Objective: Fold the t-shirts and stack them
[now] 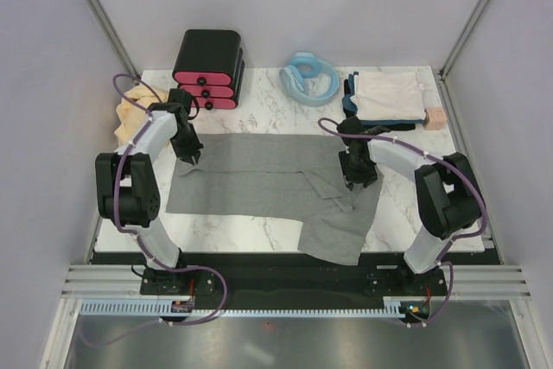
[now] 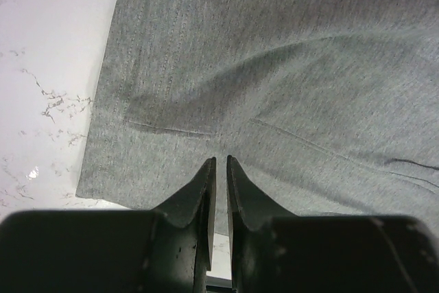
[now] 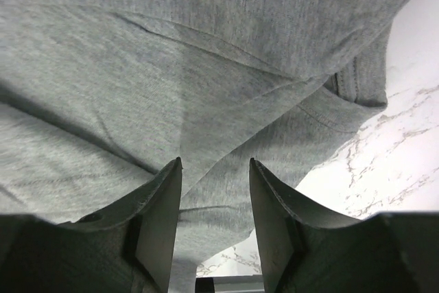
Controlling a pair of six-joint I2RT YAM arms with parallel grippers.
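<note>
White walls close in a marble table [image 1: 259, 118]. At its far left edge a tan-yellow t-shirt [image 1: 130, 120] lies crumpled, waiting its turn.

My left gripper [image 1: 192, 158] sits at the far-left corner of the heather-grey t-shirt [image 1: 251, 183], which lies spread across the middle of the table. The risk on this side is a false grip. If I lift with only a thread of hem caught, or none, the corner drops and the fold comes out crooked. My left jaws are nearly pressed together, with only a thin slit between them. They hover above the cloth, and I cannot tell whether a fold is caught in that slit.

Further right the shirt bunches into creases, and one part trails to the table's near edge. If I pull unevenly between my two arms, that part could slide off or twist into the fold.

My right gripper [image 1: 358, 181] hangs over the creased area with its jaws about half spread. It holds nothing, and grey cloth shows in the gap. If I close here I might take two layers at once.

At the far right corner lies a folded whitish t-shirt [image 1: 390, 95] on darker ones. A wide swing of my right arm could knock it.
</note>
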